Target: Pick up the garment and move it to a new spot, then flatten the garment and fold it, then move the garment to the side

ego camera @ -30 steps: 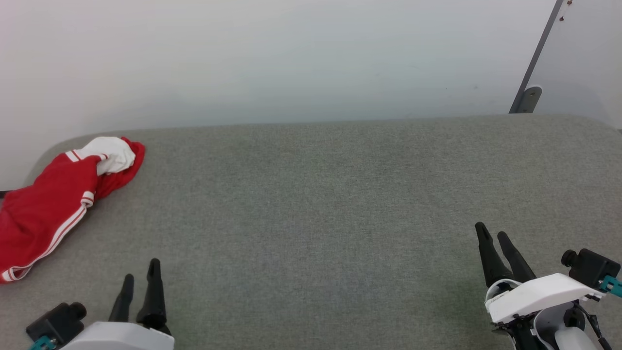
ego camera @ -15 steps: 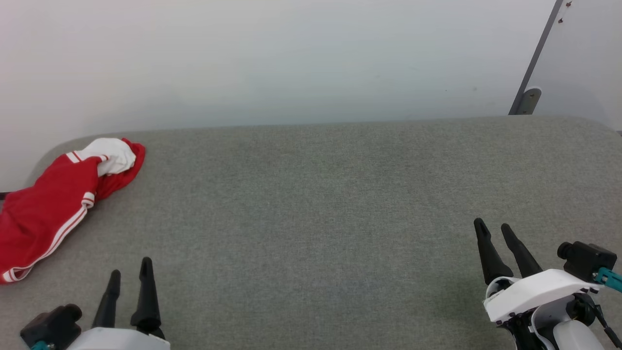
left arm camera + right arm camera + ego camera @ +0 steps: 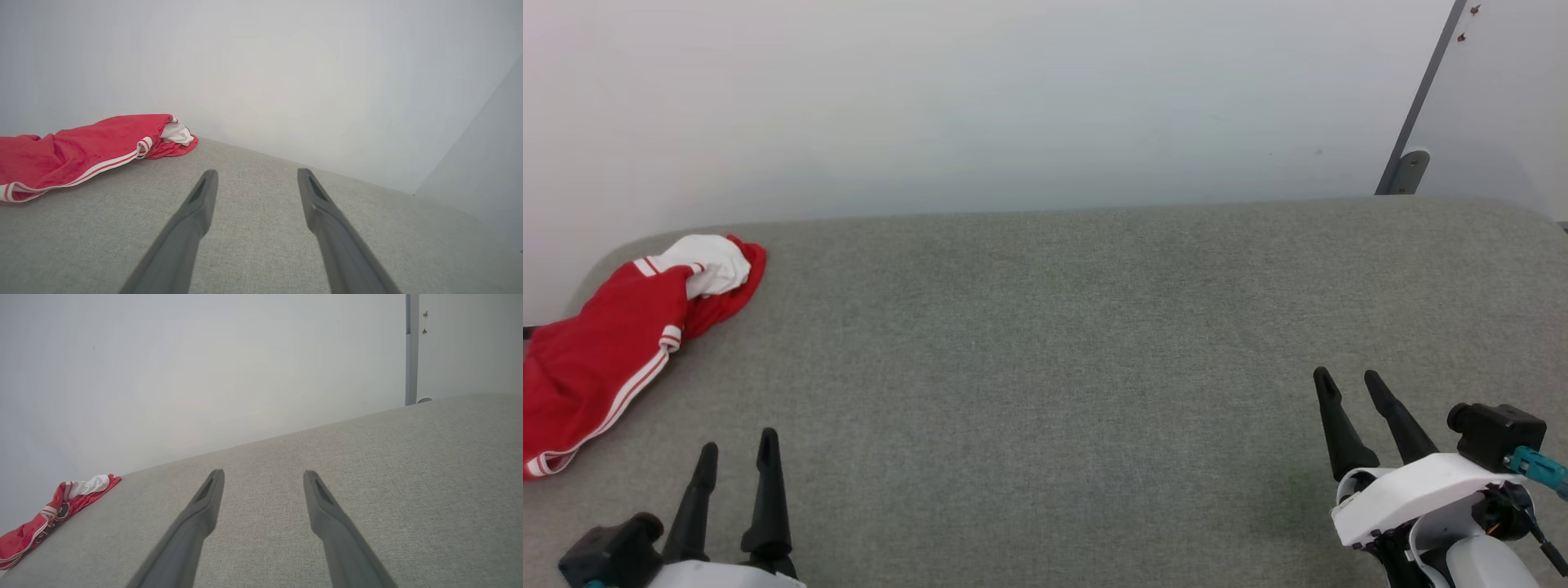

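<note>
left fingers (image 3: 765, 490) raised slightly, lower left | right fingers (image 3: 1337, 433) turned slightly

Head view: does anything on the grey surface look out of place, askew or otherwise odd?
Only the garment: it lies crumpled at the far left of the grey surface, white part bunched at its far end, not laid flat. Left claw and right claw are open and clear of it.

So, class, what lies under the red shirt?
The shirt lies crumpled on the grey fabric top, near its far left corner. Its folds cover what is beneath, so whether anything else sits under it cannot be seen.
</note>
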